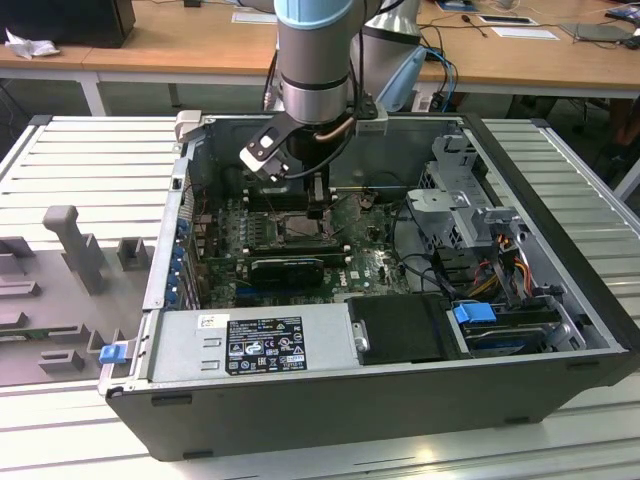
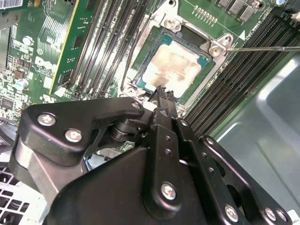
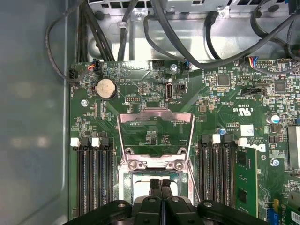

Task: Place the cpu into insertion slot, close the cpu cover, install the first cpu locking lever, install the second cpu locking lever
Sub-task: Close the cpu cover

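Now the small, flat, square cpu with its silvery-beige metal top [image 2: 176, 65] lies seated in the black-framed square insertion slot [image 2: 187, 33]. The black gripper [image 2: 162, 89] hangs at the chip's edge, fingers pressed together on nothing, perhaps touching it. The thin silvery-grey cpu cover frame [image 3: 154, 114] stands tilted up, open.

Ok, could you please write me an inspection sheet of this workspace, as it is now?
Surface: ribbed metal table carrying an open computer case.
Job's things: cpu lies in the insertion slot; cpu cover stands open.
Clutter: grey moulded tray at the exterior view's left.
Grippers: claw shut, tips at the cpu's edge.
Cables: black cables run along the case wall beyond the board.
Surroundings: wooden desks behind.
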You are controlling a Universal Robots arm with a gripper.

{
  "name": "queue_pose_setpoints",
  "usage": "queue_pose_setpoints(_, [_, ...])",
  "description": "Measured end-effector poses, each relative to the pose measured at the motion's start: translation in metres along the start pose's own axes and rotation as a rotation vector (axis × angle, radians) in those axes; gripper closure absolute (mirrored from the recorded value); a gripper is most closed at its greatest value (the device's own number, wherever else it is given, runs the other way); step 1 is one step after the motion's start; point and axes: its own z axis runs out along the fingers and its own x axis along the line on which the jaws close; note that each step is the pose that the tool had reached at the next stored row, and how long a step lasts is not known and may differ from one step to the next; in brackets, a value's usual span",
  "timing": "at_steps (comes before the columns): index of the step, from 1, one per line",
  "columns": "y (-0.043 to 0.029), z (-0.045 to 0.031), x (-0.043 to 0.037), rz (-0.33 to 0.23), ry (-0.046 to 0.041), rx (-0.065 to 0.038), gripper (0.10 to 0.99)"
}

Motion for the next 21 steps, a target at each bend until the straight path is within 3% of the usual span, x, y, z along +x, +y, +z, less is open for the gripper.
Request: queue_pose_setpoints(21, [0.0004, -0.0022, 0.0001, 0.000, -0.0001, 0.000, 0.980])
